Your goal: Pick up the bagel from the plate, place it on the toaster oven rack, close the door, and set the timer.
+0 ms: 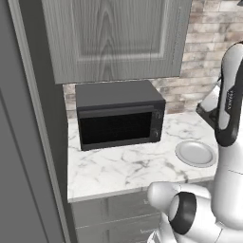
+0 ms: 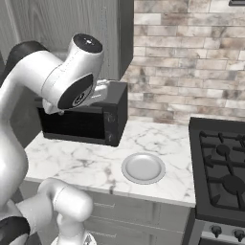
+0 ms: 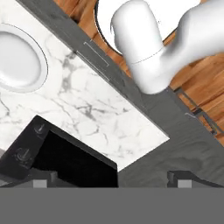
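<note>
The black toaster oven (image 1: 118, 116) stands at the back of the marble counter with its door (image 1: 116, 128) shut flat against the front, so the rack behind the dark glass is hidden. The light-grey plate (image 1: 196, 153) lies bare on the counter to the oven's right, also seen as the plate (image 2: 143, 168) and the plate (image 3: 17, 59). The bagel is out of view. My gripper (image 3: 109, 181) hangs high at the oven's front, open, with its dark fingertips (image 3: 41, 183) far apart and nothing between them. The oven's knobs (image 3: 30, 142) sit just ahead of them.
A black gas stove (image 2: 222, 167) adjoins the counter on the right. Grey upper cabinets (image 1: 114, 38) hang over the oven, and a tall grey panel (image 1: 23, 142) walls off the left. The counter's front edge (image 3: 131, 83) drops to drawers and wooden floor.
</note>
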### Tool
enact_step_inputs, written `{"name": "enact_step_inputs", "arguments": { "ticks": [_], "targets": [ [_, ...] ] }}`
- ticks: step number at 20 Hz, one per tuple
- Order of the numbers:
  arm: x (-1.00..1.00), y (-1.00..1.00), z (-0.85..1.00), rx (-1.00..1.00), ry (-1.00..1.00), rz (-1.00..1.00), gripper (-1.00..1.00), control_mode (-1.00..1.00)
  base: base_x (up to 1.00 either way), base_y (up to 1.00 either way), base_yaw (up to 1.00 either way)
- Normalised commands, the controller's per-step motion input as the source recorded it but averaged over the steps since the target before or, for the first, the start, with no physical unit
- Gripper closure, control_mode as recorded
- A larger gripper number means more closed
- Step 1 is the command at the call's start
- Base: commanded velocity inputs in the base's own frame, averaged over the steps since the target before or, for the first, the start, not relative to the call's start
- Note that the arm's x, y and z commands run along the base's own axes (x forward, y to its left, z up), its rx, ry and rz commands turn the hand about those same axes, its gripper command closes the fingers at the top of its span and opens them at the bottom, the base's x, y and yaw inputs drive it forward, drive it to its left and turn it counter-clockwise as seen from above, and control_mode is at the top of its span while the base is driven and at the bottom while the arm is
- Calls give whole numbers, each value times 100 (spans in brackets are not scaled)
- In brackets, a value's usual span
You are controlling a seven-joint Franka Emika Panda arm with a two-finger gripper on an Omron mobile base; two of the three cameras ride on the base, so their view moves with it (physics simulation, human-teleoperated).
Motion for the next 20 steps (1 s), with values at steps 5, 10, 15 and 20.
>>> {"name": "enact_step_inputs", "arguments": {
  "ticks": [5,10,15,20],
  "targets": [
    [-6,50,-99,-1,33,-1,-100,-100,0,0,0],
    [1,69,-99,-4,2,51,-100,-100,0,0,0],
    [28,26,-50,-2,-3,68,-100,-100,0,0,0],
    [39,-2,-14,-3,-2,76,-100,-100,0,0,0]
  ]
}}
